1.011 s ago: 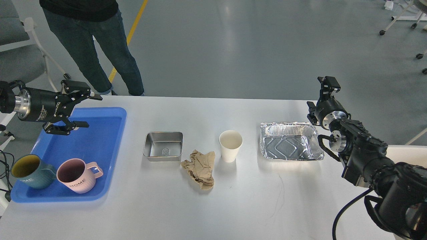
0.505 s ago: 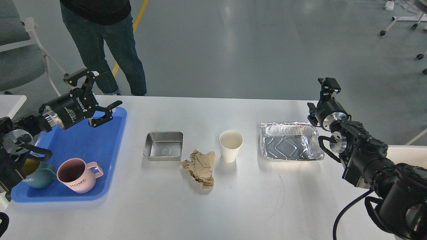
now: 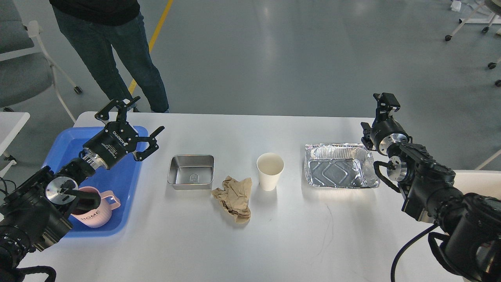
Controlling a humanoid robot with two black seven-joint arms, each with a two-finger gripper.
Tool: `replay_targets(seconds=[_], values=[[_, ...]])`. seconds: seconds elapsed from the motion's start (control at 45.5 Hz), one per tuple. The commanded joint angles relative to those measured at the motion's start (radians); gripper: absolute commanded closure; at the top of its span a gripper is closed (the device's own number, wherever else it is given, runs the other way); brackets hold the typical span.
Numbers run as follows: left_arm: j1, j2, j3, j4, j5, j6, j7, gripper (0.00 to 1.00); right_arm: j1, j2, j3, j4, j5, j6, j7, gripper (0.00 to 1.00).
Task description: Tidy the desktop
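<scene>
Four things still sit on the desktop [image 3: 274,235]; one pink mug [image 3: 92,213] is in the blue tray [image 3: 129,184]. My left gripper [image 3: 135,117] is spread wide, empty; my right gripper [image 3: 385,102], I cannot tell.

The left gripper [image 3: 131,117] hangs above the desktop's [image 3: 274,235] far left corner, fingers spread wide. The right gripper [image 3: 385,100] points upward past the far right edge, its fingers indistinguishable.

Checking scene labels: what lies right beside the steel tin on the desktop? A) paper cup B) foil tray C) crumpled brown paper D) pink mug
C: the crumpled brown paper lies at the near right corner of the steel tin; the paper cup stands further right, apart from the tin.
</scene>
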State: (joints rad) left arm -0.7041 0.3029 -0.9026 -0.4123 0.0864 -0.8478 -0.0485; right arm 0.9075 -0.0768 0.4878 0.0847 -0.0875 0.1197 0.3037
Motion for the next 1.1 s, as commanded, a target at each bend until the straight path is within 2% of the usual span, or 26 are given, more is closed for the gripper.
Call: replay_targets(seconds=[0.0, 0.308, 0.791, 0.879, 1.077], values=[[0.002, -0.037, -0.022, 0.001, 0.001, 0.088, -0.001, 0.02, -0.002, 0.0, 0.0, 0.0, 0.0, -0.002, 0.0, 0.0], [0.002, -0.076, -0.072, 0.001, -0.022, 0.205, -0.001, 0.02, -0.001, 0.002, 0.0, 0.0, 0.0, -0.002, 0.0, 0.0], [0.005, -0.073, -0.075, 0.001, -0.05, 0.208, -0.004, 0.02, -0.001, 0.002, -0.001, 0.0, 0.0, -0.002, 0.0, 0.0], [0.003, -0.074, -0.075, 0.001, -0.059, 0.219, -0.024, 0.02, 0.002, 0.002, -0.002, 0.0, 0.0, -0.003, 0.0, 0.0], [-0.009, -0.093, -0.075, 0.001, -0.054, 0.337, -0.039, 0.02, -0.007, 0.002, -0.002, 0.0, 0.0, -0.009, 0.0, 0.0]])
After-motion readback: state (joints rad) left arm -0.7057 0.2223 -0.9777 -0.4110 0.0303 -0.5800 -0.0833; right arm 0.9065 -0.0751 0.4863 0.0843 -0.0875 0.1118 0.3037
